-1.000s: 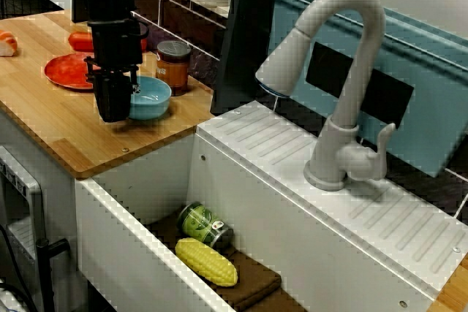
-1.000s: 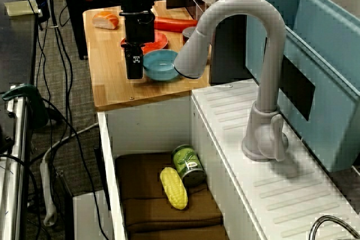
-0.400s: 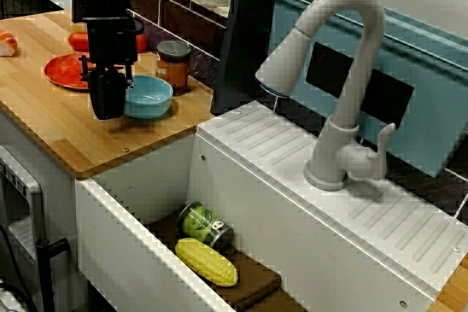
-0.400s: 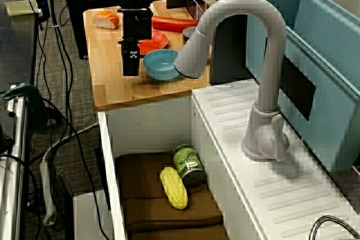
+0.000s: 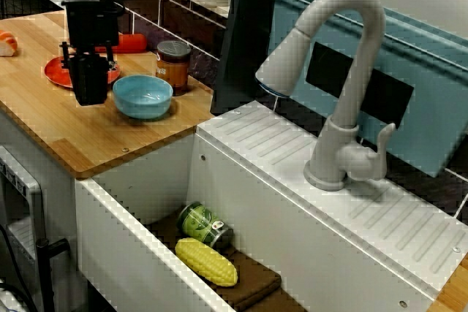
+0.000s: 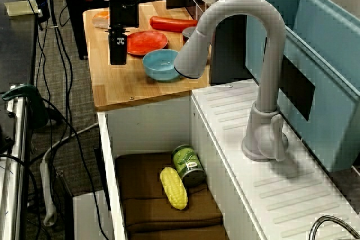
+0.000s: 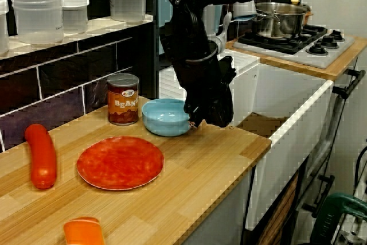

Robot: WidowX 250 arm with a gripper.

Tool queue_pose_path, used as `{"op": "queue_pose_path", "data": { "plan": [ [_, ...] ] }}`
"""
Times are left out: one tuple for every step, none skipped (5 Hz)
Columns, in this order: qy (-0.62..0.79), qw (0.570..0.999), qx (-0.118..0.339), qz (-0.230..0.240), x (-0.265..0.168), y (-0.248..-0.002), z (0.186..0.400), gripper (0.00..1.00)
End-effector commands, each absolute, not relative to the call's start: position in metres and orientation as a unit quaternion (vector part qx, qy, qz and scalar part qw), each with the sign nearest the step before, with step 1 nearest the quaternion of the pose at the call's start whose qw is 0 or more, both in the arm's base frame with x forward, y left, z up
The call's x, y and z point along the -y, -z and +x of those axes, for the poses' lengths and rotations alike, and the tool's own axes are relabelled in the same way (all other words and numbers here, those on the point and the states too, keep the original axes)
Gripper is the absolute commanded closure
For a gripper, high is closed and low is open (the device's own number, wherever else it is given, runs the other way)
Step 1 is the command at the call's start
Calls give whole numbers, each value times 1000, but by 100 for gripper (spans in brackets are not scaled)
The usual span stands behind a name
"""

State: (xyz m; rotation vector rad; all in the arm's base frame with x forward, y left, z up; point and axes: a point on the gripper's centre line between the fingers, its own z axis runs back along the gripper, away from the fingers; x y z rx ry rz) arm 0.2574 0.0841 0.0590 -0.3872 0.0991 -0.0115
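Bowl (image 5: 143, 96), blue and seemingly empty, stands on the counter (image 5: 66, 133) just beside the beans (image 7: 123, 98) and near the plate (image 6: 147, 42), close to the corner by the sink (image 5: 124, 253). The gripper (image 5: 89, 93) hangs point-down just beside the bowl, on the side away from the wall. It touches nothing and nothing shows in its grip. Whether its jaws are parted or together cannot be told. Any move down here looks best kept plumb and slow, with the bowl's rim on one side and the plate's on the other. Bare wood lies toward the front edge, which is close. The sink's drop begins past the bowl, with a can (image 5: 205, 224) and corn (image 5: 207, 261) at the bottom. The sausage (image 7: 41, 154) lies well apart.
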Motion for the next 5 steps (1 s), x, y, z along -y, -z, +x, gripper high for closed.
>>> {"op": "queue_pose_path", "data": {
  "plan": [
    [-62,981,-16,-182,-98,-93,266,100],
    [-80,981,-18,-176,-97,-88,268,100],
    [-91,981,-2,-171,-97,-88,268,100],
    [-127,978,17,-164,-97,-85,275,100],
    [-154,977,31,-146,-95,-83,279,42]
  ]
}}
